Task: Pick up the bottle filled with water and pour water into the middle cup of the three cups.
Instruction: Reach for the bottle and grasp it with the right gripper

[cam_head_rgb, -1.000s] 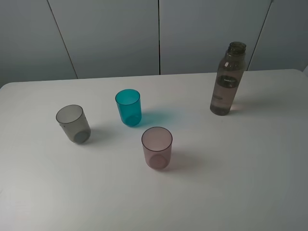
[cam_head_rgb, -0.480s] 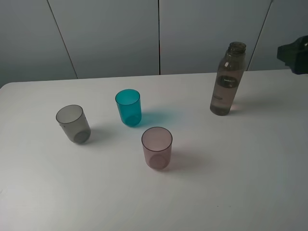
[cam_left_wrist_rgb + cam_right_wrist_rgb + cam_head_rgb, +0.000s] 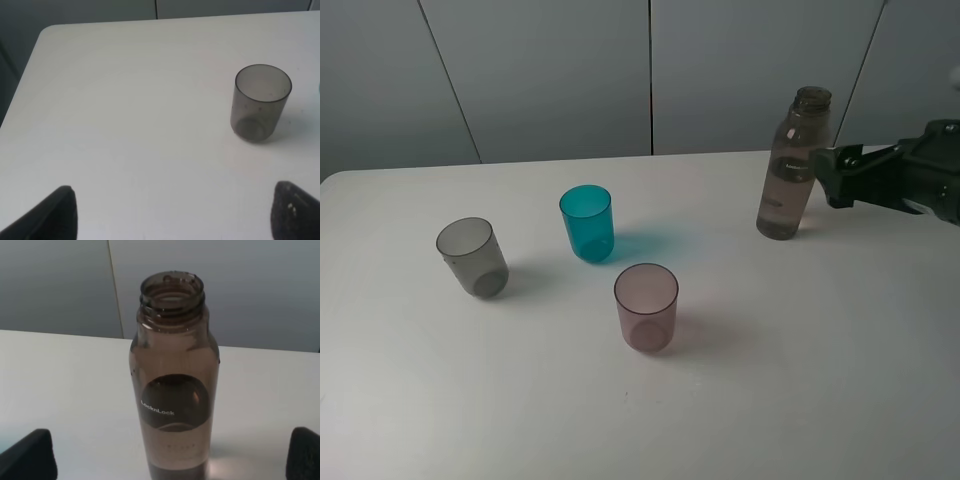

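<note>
Seen from the high camera, the bottle stands upright and uncapped near the far right corner of the bench. It is well apart from the three cups, likely so the right arm can take it without crowding them. The right fingers reach in level from the right edge, just beside the bottle. This side-on approach suits gripping the body and tipping it later. The middle cup, teal, sits at mid-bench toward the far edge. It lies between the grey cup nearer the left edge and the pink cup nearer the front edge. All three stand mouth up and spaced out, which leaves room for a pour. In the left wrist camera, the left fingers are spread wide with nothing between them, above bare bench near the grey cup, seemingly parked out of the way. In the right wrist camera, the bottle is centred between the right fingers, which are spread wide, hold nothing and stand clear of its sides. The grasp looks lined up but not yet closed.
</note>
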You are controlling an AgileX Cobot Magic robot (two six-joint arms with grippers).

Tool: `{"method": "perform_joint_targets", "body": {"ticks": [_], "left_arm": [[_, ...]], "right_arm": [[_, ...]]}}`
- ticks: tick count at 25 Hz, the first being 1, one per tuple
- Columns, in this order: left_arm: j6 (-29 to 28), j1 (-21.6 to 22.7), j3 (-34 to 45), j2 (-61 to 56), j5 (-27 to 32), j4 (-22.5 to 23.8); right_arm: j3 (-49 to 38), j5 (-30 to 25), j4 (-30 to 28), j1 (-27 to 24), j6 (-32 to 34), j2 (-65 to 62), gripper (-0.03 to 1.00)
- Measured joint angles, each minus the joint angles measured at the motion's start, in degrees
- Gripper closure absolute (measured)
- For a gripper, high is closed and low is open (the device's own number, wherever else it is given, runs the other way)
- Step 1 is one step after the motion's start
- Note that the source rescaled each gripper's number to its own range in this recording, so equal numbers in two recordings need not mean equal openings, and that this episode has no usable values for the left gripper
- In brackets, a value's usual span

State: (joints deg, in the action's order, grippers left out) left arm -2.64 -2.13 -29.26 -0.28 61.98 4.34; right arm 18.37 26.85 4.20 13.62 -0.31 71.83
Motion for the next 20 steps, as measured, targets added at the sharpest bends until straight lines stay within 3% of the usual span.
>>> {"method": "perform_joint_targets", "body": {"ticks": [7, 15, 20], "left_arm": [[0.0, 0.0, 0.0, 0.0, 0.0, 0.0], [0.0, 0.0, 0.0, 0.0, 0.0, 0.0], [0.0, 0.0, 0.0, 0.0, 0.0, 0.0]], "right_arm": [[-1.69, 13.12, -1.85, 0.0, 4.63, 9.48, -0.03], [-1.34, 17.75, -2.66, 0.0, 5.69, 20.76, -0.03], [-1.23, 23.71, -3.15, 0.0, 5.81, 26.98, -0.03]]}}
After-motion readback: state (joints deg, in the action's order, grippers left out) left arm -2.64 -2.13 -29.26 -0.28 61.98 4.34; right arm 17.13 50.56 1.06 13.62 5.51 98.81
